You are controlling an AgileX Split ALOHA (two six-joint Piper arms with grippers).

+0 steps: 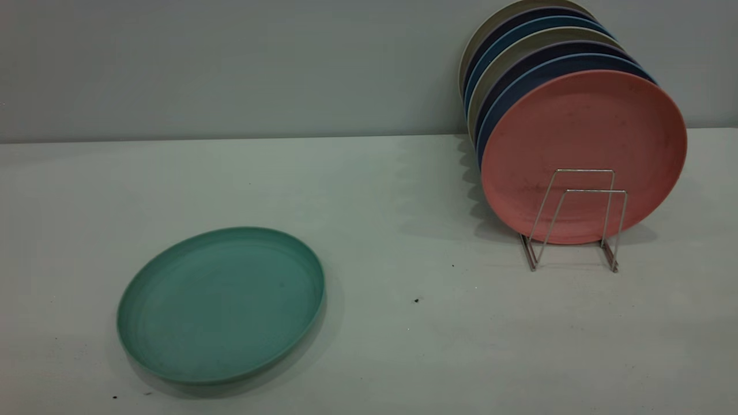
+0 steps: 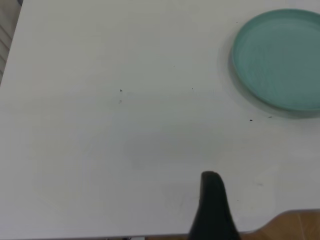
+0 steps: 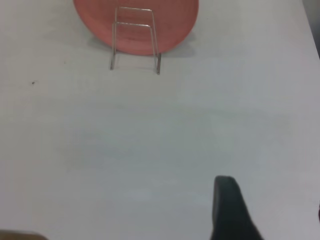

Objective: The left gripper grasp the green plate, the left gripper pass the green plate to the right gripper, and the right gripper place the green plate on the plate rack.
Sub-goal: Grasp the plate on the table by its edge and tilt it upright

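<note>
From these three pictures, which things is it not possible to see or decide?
- Left gripper: left wrist view shows one black finger; the edge cuts off the rest, so open or shut is unknown.
- Right gripper: same, right wrist view.
- Both arms: outside the exterior view.
- Standing plates behind the salmon-pink plate: only rims show.
- Silvery wire plate rack: its rear loops are hidden by plates.

Left gripper [image 2: 212, 210] poised above the table, one dark finger showing, right gripper [image 3: 231, 210] likewise — neither touching anything, both arms outside the exterior view
</note>
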